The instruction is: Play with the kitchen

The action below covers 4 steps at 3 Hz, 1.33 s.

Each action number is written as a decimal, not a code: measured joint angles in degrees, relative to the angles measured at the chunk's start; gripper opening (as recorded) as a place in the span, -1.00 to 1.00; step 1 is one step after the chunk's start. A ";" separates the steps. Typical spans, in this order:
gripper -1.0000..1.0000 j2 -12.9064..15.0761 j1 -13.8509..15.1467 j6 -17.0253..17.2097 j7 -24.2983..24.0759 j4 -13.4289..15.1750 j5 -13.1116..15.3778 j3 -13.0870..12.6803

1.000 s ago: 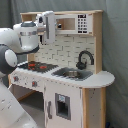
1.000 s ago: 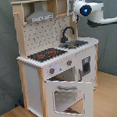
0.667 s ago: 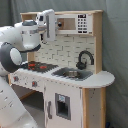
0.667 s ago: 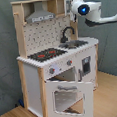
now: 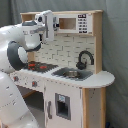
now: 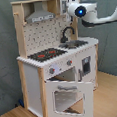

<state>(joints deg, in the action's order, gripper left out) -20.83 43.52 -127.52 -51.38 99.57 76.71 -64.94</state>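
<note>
High beside the kitchen [image 6: 55,70] top shelf, the arm holds its tool [image 5: 49,26]; grip state unclear.

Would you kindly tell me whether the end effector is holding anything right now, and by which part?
It cannot be told: the end effector sits high beside the kitchen, by its top shelf, and no grasped object shows.

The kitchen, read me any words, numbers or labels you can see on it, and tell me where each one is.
No text can be read anywhere on the kitchen.
Microwave panel in the first exterior view: dark marks like buttons, too blurred to read.
Knobs in the second exterior view: no legible markings.
</note>
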 joint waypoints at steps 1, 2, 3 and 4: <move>-1.00 0.82 3.41 -0.68 0.95 -1.13 1.94 -3.80; -1.00 1.01 7.00 -1.65 3.25 -3.58 2.12 -6.77; -1.00 0.96 11.20 -2.18 4.45 -5.12 2.28 -10.44; -1.00 0.05 10.77 1.67 8.38 -5.61 2.30 -12.18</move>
<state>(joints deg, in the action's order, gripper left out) -20.78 54.29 -125.85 -42.99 93.96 79.01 -77.13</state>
